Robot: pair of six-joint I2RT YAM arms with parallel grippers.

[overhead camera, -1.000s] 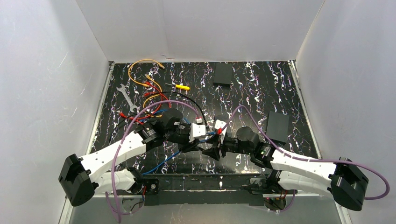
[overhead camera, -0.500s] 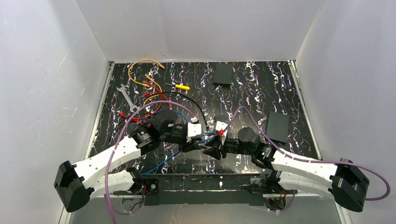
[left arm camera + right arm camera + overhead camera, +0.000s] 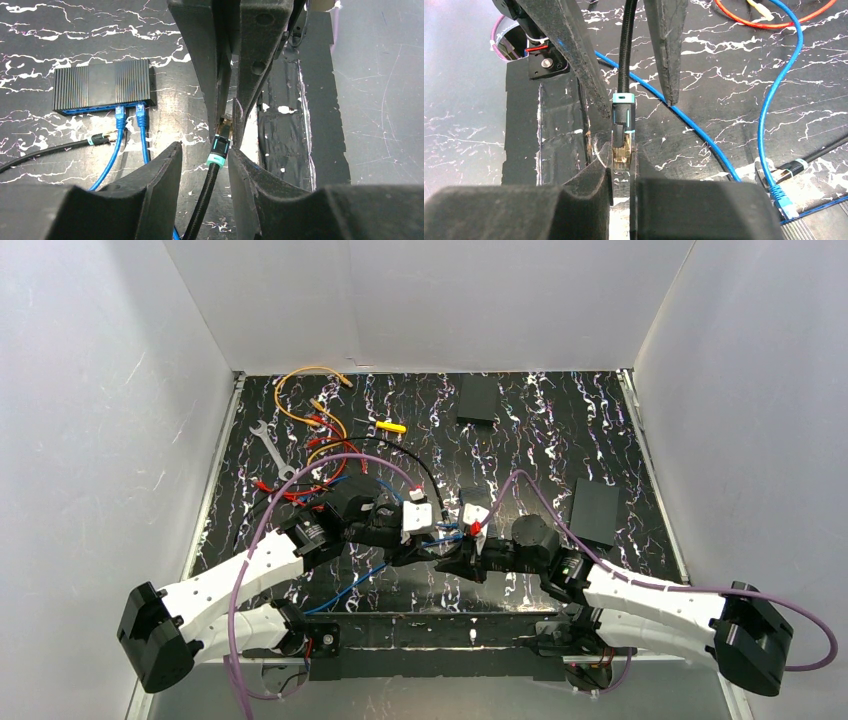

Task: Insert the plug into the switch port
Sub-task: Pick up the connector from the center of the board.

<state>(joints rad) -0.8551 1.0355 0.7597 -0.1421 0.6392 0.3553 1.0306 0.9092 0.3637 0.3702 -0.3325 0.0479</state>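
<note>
Your two arms meet near the middle of the black marbled table (image 3: 560, 440). The switch (image 3: 102, 90), a ribbed black box, lies flat on the table, up and to the left in the left wrist view. Two blue cables (image 3: 141, 135) are seated in its long side facing that camera; whether a port beside them is free cannot be told. The left gripper (image 3: 202, 152) stands partly open, its fingers (image 3: 150, 185) either side of the braided cable (image 3: 625, 50) with a gap showing on both sides, so it appears to hold nothing. The right gripper (image 3: 621, 167) is closed on the metal tip of the plug (image 3: 623, 120), whose teal-banded body stands just clear of the pads. The plug's long axis runs from one gripper to the other, tip toward the right one. In the left wrist view that axis lies roughly parallel to the seated blue plugs, with the switch off to the plug's left side and well apart from it. A ribbed corner at the lower right edge of the right wrist view suggests the right gripper is the nearer to the switch. Note, as a judgement, that a grip on the tip itself covers the end that must enter the port.
</note>
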